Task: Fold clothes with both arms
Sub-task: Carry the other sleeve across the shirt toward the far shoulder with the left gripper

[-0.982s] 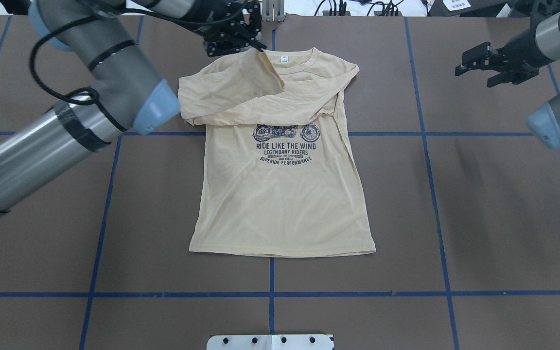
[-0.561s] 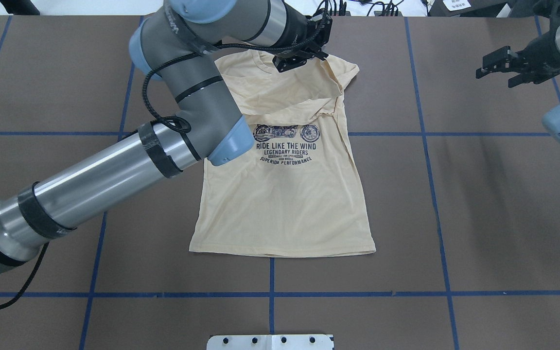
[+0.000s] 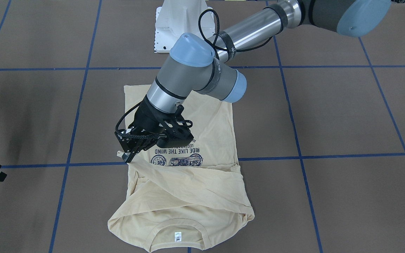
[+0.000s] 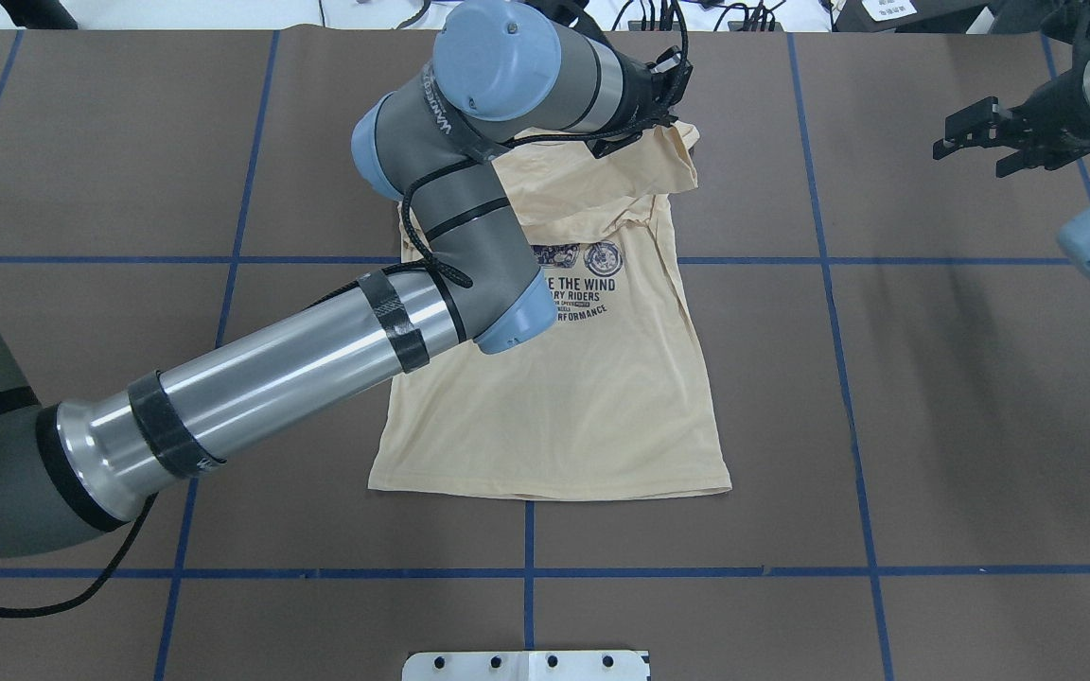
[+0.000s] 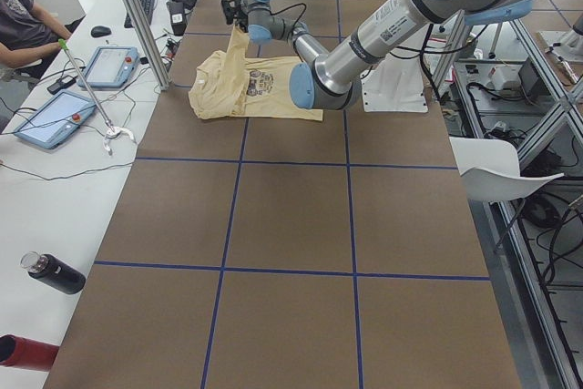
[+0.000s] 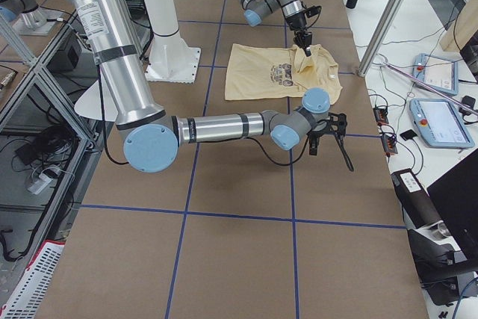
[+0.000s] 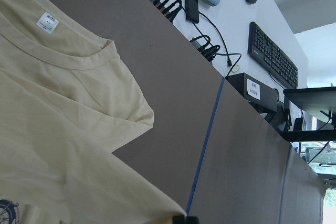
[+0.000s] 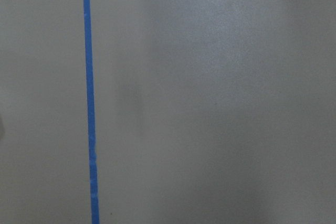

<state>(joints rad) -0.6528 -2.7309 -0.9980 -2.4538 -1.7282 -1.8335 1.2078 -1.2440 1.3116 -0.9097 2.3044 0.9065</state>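
Observation:
The pale yellow T-shirt (image 4: 554,416) lies flat on the brown table, hem toward the robot and navy print (image 3: 178,156) facing up. One sleeve is folded across the chest. My left arm reaches over the shirt. Its gripper (image 4: 644,134) is shut on the other sleeve's end, held well above the collar end of the shirt at the edge on the robot's right (image 3: 129,154). The sleeve trails from it as a raised band (image 3: 188,189). The neck label (image 7: 47,23) shows in the left wrist view. My right gripper (image 4: 971,149) hovers open over bare table at the far right, holding nothing.
The white pedestal base (image 3: 178,21) stands at the robot's side of the table. Blue tape lines (image 4: 528,572) grid the brown surface. A side desk holds tablets (image 5: 55,120), a keyboard and cables, with a seated person (image 5: 23,15) beside it. Two bottles (image 5: 53,273) lie near the table's left end.
My left gripper has carried the sleeve from the shirt's left shoulder across the collar to the right shoulder. The right gripper drifted slightly rightward and stayed open.

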